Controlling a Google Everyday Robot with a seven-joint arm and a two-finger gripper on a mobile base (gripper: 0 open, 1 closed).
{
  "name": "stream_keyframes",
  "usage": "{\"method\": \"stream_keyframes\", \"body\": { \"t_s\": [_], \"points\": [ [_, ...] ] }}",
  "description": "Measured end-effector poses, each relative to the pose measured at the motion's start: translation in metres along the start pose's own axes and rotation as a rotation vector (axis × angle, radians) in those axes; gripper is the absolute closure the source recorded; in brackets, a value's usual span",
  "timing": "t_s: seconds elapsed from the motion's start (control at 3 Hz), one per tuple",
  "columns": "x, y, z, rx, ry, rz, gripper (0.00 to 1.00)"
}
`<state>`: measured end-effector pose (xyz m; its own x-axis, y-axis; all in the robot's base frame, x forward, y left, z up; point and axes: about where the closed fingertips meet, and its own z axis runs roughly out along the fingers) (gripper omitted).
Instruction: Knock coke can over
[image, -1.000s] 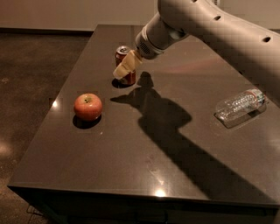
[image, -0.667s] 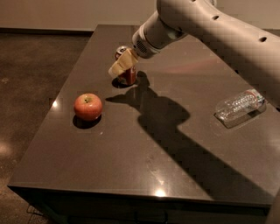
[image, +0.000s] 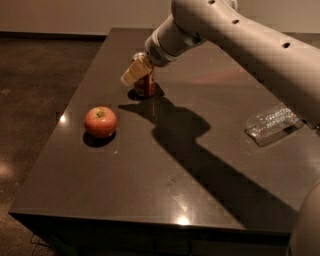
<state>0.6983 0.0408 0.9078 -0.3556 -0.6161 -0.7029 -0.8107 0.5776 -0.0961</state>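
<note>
A: Surface and room?
B: Dark glossy tabletop with arm shadow and light glints. Speckled dark floor at 9 o'clock, pale wall at 12.
A: Tool, can?
B: Coke can stands at 11 o'clock. The tool is at its top; clenched or released, cannot tell. Apple at 9, bottle at 3.
</note>
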Motion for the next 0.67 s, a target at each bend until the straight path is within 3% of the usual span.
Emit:
{"method": "stream_keyframes", "body": {
  "t_s": [0.67],
  "points": [
    [-0.004, -0.010, -0.015, 0.015, -0.025, 0.013, 0.65]
  ]
}}
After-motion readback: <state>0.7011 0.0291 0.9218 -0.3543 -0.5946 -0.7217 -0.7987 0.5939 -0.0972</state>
